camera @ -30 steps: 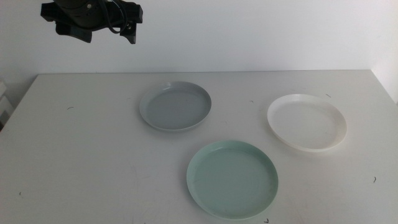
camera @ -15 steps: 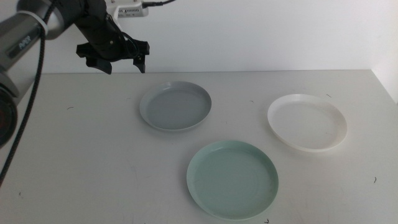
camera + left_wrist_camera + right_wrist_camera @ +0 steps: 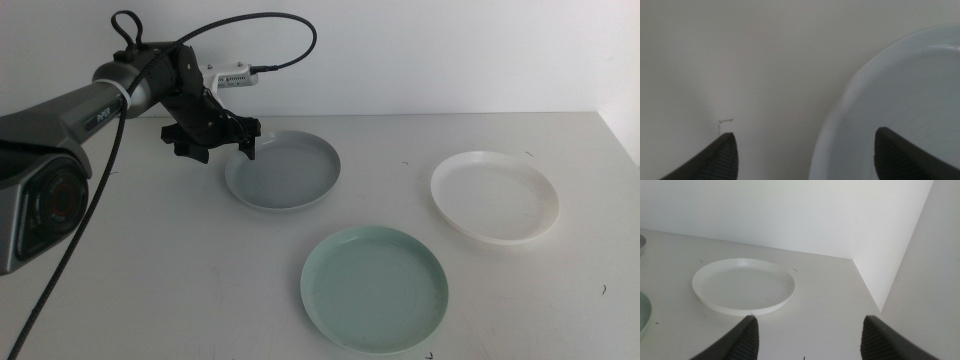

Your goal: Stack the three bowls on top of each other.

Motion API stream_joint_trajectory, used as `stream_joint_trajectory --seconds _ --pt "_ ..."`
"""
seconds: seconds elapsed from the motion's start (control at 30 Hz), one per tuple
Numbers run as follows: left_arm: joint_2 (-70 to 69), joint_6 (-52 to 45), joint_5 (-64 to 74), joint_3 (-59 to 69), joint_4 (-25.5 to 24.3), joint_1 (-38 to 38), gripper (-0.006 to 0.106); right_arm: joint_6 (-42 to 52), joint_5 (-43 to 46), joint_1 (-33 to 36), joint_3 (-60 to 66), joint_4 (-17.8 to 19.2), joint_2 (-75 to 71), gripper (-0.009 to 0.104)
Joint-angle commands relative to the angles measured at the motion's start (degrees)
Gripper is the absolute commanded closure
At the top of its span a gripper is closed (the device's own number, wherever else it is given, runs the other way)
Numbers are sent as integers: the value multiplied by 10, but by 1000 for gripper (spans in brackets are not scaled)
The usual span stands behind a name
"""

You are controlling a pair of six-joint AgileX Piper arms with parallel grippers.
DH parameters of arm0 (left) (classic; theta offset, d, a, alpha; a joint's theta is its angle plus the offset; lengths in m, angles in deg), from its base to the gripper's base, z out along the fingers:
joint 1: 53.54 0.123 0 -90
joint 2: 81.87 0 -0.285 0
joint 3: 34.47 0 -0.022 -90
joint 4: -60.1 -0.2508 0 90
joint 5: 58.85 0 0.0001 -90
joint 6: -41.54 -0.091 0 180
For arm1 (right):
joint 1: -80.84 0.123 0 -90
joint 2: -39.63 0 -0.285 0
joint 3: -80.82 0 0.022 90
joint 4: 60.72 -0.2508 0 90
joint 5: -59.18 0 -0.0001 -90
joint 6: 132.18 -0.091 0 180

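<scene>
A: Item one, grey bowl [image 3: 283,170]: far centre of the table [image 3: 130,260], empty, nothing on it. Item two, mint green bowl [image 3: 374,287]: near centre, apart from the grey. Item three, white bowl [image 3: 494,195]: right side, well apart from both.

B: Tools?

A: Left gripper [image 3: 213,140]: jaws spread and empty, poised over the grey bowl's left rim, one jaw above the inside, the other above bare table. Right gripper [image 3: 805,340]: jaws parted, holding nothing, waiting near the right edge, facing the white bowl [image 3: 743,285].

B: Handling note for the pick?

A: Judged: the rim is low and thin, so lower until it sits well between the jaws, close squarely, lift level; a shallow bite likely tips or slips the dish
</scene>
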Motion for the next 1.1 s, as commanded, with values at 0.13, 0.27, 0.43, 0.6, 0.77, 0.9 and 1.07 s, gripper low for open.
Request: stream_joint_trajectory --seconds 0.13,0.27,0.43,0.6,0.77,0.9,1.07 --pt "-31 -8 -17 -20 20 2 23 4 44 -2 -4 8 -15 43" --pt "-31 -8 -17 -20 19 2 33 4 44 -2 -4 8 -15 43" --pt "-21 -8 -11 -20 20 2 40 4 44 -2 -4 8 -15 43" --pt "-16 -11 0 -20 21 2 52 4 44 -2 -4 8 -15 43" --pt "-16 -11 0 -20 17 2 84 4 44 -2 -4 8 -15 43" --pt "-16 -11 4 -20 7 2 100 4 44 -2 -4 8 -15 43" --pt "-35 -12 10 -20 -9 2 101 4 44 -2 -4 8 -15 43"
